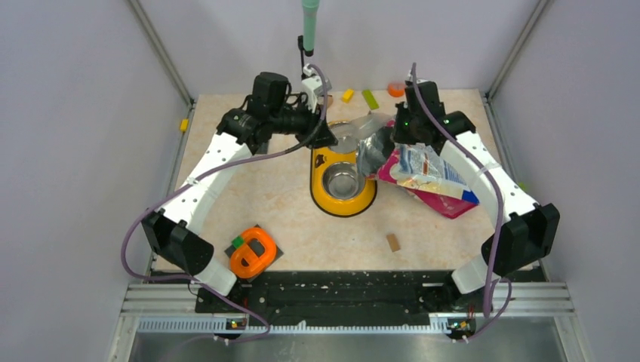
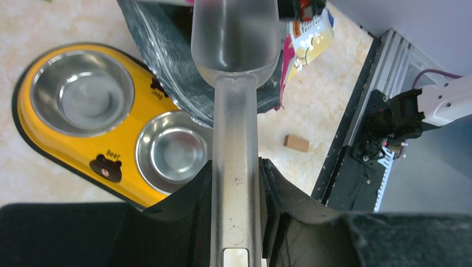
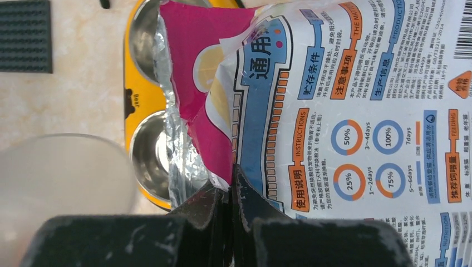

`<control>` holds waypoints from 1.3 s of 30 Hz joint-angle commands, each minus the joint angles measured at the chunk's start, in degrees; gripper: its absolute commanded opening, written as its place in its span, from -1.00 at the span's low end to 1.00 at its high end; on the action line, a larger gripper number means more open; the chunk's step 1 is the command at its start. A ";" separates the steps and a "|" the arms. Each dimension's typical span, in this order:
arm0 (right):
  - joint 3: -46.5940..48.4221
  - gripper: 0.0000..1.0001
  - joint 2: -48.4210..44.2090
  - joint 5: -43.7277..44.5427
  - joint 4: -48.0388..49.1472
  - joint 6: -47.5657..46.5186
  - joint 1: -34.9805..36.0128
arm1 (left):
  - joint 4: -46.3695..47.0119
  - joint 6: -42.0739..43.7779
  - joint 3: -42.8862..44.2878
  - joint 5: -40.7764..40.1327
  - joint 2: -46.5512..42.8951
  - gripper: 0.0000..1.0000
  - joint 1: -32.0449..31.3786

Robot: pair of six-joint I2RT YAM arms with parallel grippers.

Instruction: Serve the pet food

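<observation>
Pet-food bag [image 3: 345,111]: right end effector [image 3: 231,173] clamped.

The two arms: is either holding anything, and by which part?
Left fingers clamp a clear scoop by its handle; right fingers pinch the pink bag at its open edge.

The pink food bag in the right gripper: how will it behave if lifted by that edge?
Likely floppy: the bag is crumpled at its torn foil mouth. Probably slippery: its film looks glossy, so the right gripper could lose its edge pinch.
</observation>
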 commanded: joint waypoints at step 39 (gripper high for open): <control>-5.25 -1.00 -2.97 -13.54 3.35 -10.05 -3.54 | 5.77 -7.62 -19.25 0.77 -13.89 -1.00 12.70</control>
